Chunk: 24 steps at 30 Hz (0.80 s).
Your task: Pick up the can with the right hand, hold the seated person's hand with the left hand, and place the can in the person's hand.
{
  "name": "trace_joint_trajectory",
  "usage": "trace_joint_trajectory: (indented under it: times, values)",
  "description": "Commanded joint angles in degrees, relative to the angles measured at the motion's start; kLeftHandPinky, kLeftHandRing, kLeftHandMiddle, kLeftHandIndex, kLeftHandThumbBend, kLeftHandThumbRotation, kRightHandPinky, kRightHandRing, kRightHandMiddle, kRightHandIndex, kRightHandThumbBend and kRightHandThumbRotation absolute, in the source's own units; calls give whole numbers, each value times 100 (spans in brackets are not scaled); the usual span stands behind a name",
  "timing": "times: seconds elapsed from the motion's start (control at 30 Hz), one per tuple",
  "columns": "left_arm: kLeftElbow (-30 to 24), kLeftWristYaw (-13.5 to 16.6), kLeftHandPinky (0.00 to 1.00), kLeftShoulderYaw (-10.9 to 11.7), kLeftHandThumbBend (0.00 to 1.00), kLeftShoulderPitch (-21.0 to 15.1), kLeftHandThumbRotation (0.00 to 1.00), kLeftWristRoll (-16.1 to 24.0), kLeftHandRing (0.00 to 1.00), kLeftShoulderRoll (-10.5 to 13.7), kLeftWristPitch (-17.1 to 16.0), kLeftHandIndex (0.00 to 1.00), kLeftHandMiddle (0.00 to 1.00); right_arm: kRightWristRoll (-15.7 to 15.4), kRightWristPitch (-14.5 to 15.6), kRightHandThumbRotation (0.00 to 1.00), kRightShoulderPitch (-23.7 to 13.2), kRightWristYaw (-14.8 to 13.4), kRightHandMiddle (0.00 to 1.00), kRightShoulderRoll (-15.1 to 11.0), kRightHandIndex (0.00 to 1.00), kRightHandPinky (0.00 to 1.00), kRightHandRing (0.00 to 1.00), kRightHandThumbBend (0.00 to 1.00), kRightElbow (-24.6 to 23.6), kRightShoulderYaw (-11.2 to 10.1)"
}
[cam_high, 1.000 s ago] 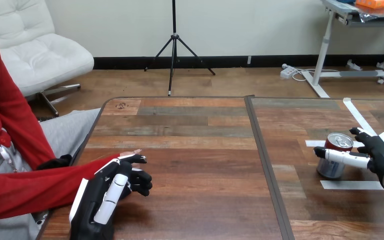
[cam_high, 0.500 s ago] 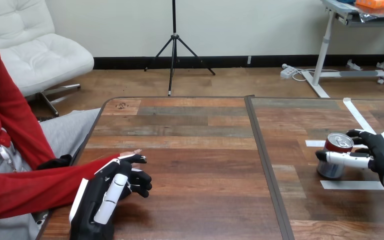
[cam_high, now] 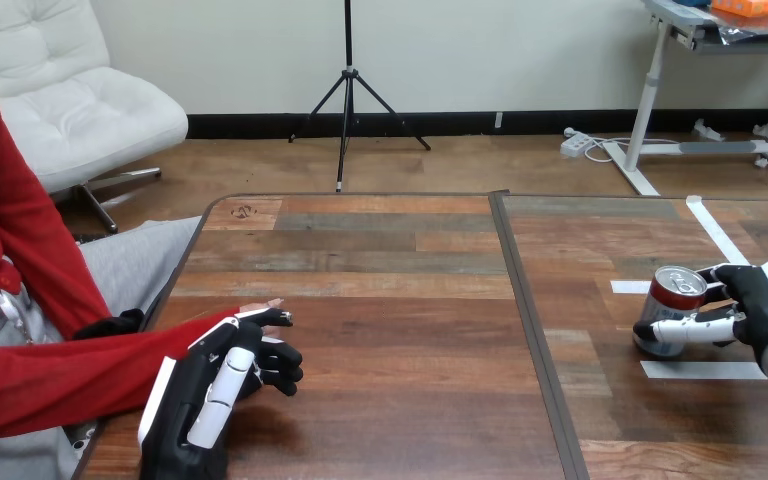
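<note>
Rightward, right hand [cam_high: 765, 305] fingers [cam_high: 695, 327] curled round tilted can [cam_high: 670, 298], left hand [cam_high: 210, 395] fingers [cam_high: 282, 366] wrapped round person's hand [cam_high: 259, 307].

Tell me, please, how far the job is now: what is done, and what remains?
Done: the left hand has its fingers curled round the person's hand. In hand: the right hand is closed round the can, which tilts, its base low by the white tape; I cannot tell if it is off the table. Left: carry the can across and place it in the person's hand.
</note>
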Motion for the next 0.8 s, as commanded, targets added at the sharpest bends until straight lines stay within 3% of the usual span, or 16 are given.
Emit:
trace_joint_trajectory:
  times: [0.0, 0.77]
  values:
    - [33, -30, 38, -40, 68, -350, 78, -4, 46, 50, -136, 62, 48, -8, -164, 5, -118, -157, 58, 151, 59, 50, 55, 96, -29, 15]
    - [33, -32, 36, -41, 68, -355, 78, -1, 44, 50, -104, 62, 47, -4, -177, 0, -122, -296, 53, 271, 51, 48, 51, 88, -36, 15]
